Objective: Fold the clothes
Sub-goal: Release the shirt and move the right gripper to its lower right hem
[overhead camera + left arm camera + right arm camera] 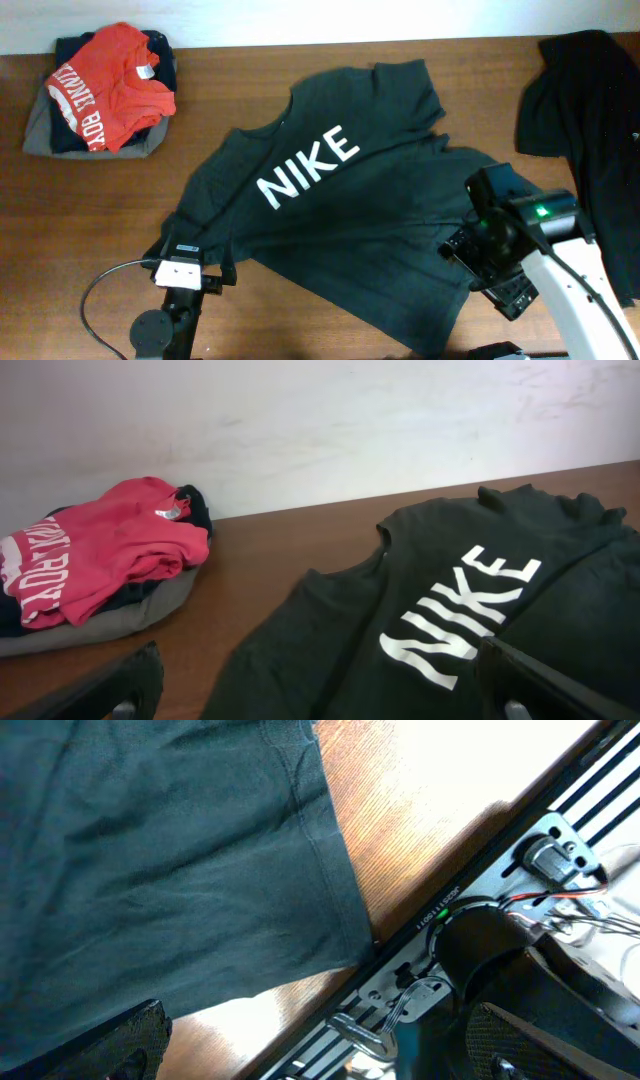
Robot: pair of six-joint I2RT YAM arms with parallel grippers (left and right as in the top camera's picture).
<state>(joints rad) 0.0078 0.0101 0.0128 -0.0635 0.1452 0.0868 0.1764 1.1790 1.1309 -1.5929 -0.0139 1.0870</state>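
Note:
The black T-shirt (340,210) with white "NIKE" lettering lies spread flat and face up across the middle of the wooden table, set diagonally. My left gripper (192,258) is open and empty at the shirt's front-left edge. The left wrist view shows the shirt (450,620) between the wide-open fingers (330,700). My right gripper (487,272) is open and empty above the shirt's front-right hem. In the right wrist view the fingers (325,1055) frame the hem corner (150,850).
A pile of folded clothes topped by a red tee (105,90) sits at the back left and also shows in the left wrist view (90,560). Another dark garment (585,110) lies at the right. A metal rail with cables (470,890) runs along the table's front edge.

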